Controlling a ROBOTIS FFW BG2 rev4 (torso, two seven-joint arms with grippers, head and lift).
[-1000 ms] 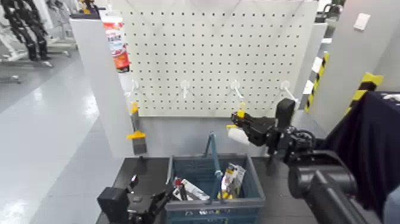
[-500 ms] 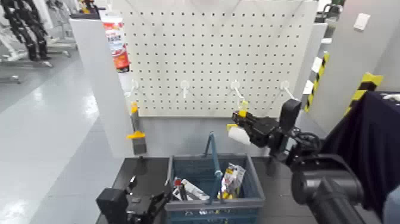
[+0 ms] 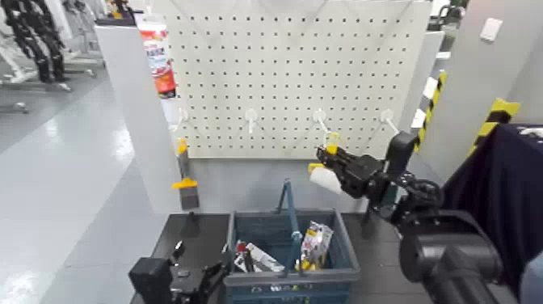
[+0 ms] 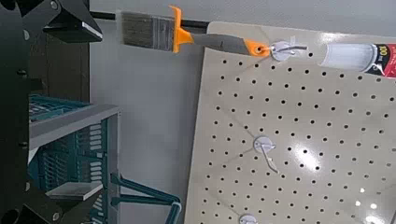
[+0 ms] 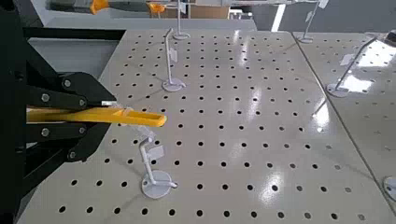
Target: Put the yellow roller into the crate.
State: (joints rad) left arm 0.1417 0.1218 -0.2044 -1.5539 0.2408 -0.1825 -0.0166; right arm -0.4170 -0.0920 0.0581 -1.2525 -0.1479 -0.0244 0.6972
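The yellow roller (image 3: 323, 179), with its white fluffy head and bent yellow handle, is held in my right gripper (image 3: 333, 162) in front of the pegboard, above the crate's back right corner. In the right wrist view the yellow handle (image 5: 93, 116) lies clamped between the black fingers (image 5: 56, 93). The dark blue-grey crate (image 3: 291, 280) with its upright centre handle stands on the black table below. It also shows in the left wrist view (image 4: 65, 154). My left gripper (image 3: 174, 279) rests low, left of the crate, with its jaws apart and empty.
A white pegboard (image 3: 291, 73) with several white hooks stands behind the crate. A paintbrush with an orange-and-grey handle (image 3: 185, 184) hangs on the stand's left side, and a red-labelled tube (image 3: 159, 57) hangs above it. Packets and tools (image 3: 315, 242) lie in the crate. A dark cloth (image 3: 501, 194) is at the right.
My right gripper has moved slightly to the right and up with the roller in it, still in front of the pegboard. The left arm has barely moved.
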